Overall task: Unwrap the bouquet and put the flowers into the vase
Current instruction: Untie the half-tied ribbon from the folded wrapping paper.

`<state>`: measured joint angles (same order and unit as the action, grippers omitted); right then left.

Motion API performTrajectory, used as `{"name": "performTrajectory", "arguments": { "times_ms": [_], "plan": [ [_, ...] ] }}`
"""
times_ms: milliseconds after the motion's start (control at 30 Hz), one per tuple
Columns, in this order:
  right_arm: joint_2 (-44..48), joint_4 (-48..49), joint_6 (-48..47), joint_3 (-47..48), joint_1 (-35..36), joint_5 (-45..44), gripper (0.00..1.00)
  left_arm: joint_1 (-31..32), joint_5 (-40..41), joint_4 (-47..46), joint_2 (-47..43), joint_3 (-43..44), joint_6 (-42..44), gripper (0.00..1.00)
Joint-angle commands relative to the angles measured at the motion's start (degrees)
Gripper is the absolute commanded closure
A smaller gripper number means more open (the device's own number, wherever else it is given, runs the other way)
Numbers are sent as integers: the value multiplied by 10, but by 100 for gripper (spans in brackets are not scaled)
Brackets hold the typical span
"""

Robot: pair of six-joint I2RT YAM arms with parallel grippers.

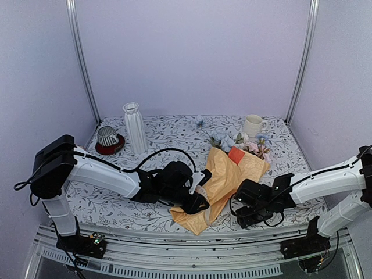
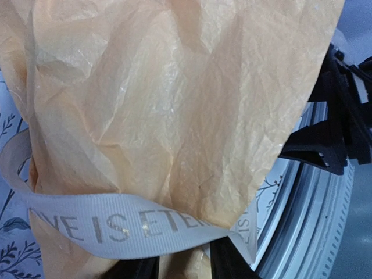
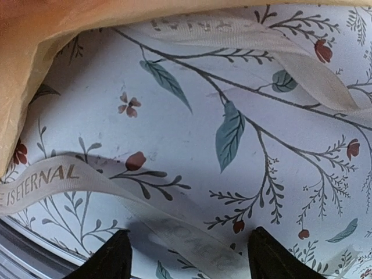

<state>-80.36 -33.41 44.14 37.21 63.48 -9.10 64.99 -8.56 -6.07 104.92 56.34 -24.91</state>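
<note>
Left tool (image 1: 196,204) is pinched partway shut on the bouquet (image 1: 224,174) at its near, wrapped stem end, so that arm is nearer; the long axis runs away from me and rightward, with the flowers (image 1: 232,141) at the far end. Its ribbon (image 3: 52,180) trails right over the worktop (image 1: 290,151), passing between the wide-apart jaws of my right tool (image 3: 189,261), which grips nothing; I'd pull there next
</note>
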Motion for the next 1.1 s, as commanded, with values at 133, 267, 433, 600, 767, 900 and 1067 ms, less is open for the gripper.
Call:
{"name": "performTrajectory", "arguments": {
  "times_ms": [133,267,433,600,767,900,1067],
  "plan": [
    [-96,-36,-12,36,36,-28,42,9,4,7,1,12,4,68],
    [-130,-67,-8,69,56,-65,62,9,4,7,0,12,3,68],
    [-98,-72,-7,88,61,-85,95,8,7,8,-5,10,3,68],
    [-25,-62,-26,107,62,-93,97,10,10,14,-20,12,2,67],
    [58,-21,-70,127,62,-78,97,11,17,19,-31,12,3,67],
    [107,17,-104,170,63,-58,97,11,23,24,-36,13,2,67],
    [154,83,-144,209,62,-69,97,14,27,24,-40,14,2,67]
  ]
}}
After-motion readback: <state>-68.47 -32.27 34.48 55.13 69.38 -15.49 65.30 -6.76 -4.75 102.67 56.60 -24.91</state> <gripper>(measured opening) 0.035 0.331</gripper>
